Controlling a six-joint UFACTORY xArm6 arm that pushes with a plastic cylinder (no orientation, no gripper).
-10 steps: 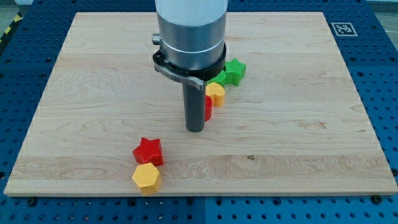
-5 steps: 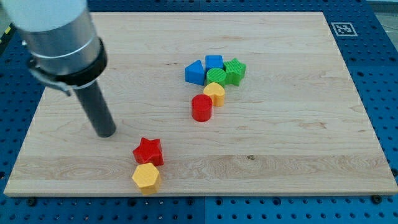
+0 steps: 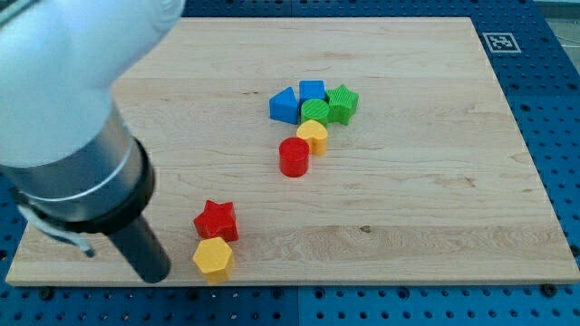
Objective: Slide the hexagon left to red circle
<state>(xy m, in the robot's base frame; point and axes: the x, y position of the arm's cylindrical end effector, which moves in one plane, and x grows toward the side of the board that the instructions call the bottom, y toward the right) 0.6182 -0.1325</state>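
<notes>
The yellow hexagon (image 3: 213, 259) lies near the board's bottom edge, touching the red star (image 3: 217, 220) just above it. The red circle (image 3: 294, 157) stands near the board's middle, up and to the right of the hexagon. My tip (image 3: 154, 274) is at the bottom left of the board, a short way left of the yellow hexagon and apart from it. The arm's grey body fills the view's left side.
A cluster sits above the red circle: a yellow block (image 3: 314, 135), a green round block (image 3: 314, 111), a blue triangle (image 3: 285, 104), a blue cube (image 3: 313, 91) and a green star (image 3: 343, 102). The wooden board (image 3: 426, 181) lies on a blue perforated table.
My tip has swept from beside the red circle to the left, then down to the board's bottom left beside the yellow hexagon. The blocks have not moved.
</notes>
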